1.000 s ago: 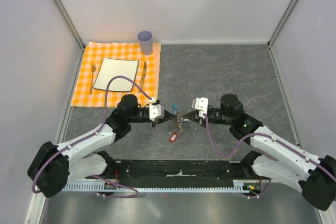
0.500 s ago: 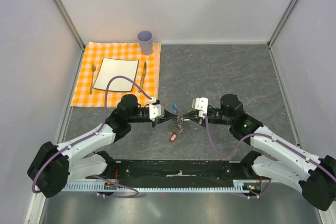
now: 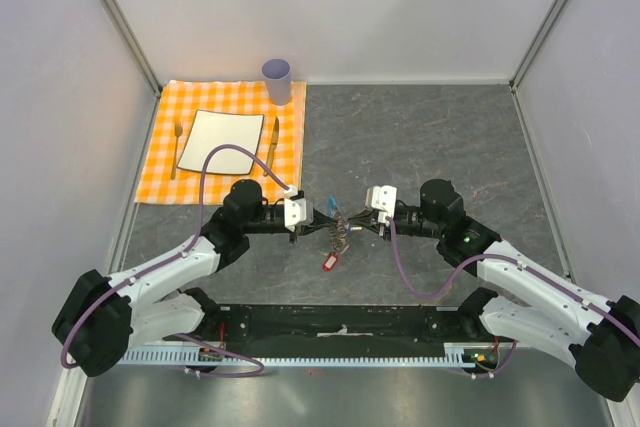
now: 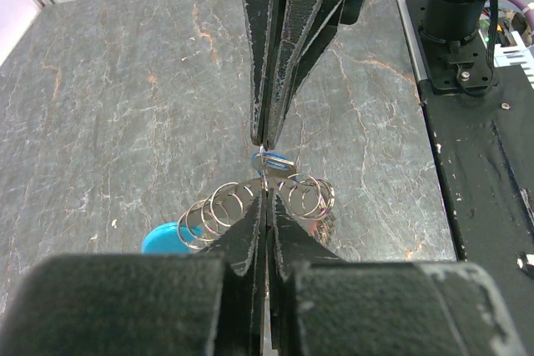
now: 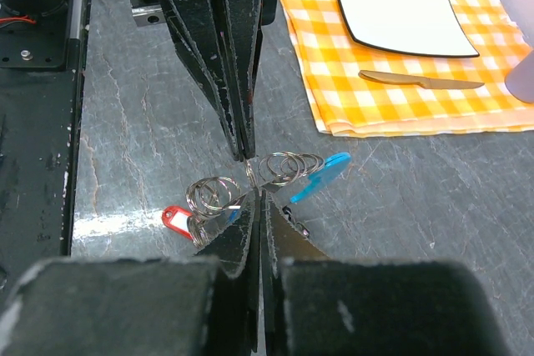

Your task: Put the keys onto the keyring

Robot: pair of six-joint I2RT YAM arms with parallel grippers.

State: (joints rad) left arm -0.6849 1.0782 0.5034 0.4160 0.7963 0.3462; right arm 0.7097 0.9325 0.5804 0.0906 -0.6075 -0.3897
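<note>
The keyring (image 3: 340, 228) is a chain of silver rings held between both grippers above the table's middle. Its cyan clasp (image 5: 322, 176) hangs at one end and also shows in the left wrist view (image 4: 163, 238). A red-tagged key (image 5: 177, 218) hangs from the other ring cluster and shows in the top view (image 3: 328, 261). A blue tag (image 4: 276, 159) sits by the tips. My left gripper (image 3: 322, 226) and right gripper (image 3: 354, 224) face each other tip to tip. Both are shut on the ring chain at nearly the same spot. The key blades are hidden among the rings.
An orange checked placemat (image 3: 222, 142) at the far left carries a white plate (image 3: 220, 141), a fork (image 3: 177, 148) and a knife (image 3: 272, 145). A lilac cup (image 3: 277, 80) stands at its far corner. White walls enclose the table.
</note>
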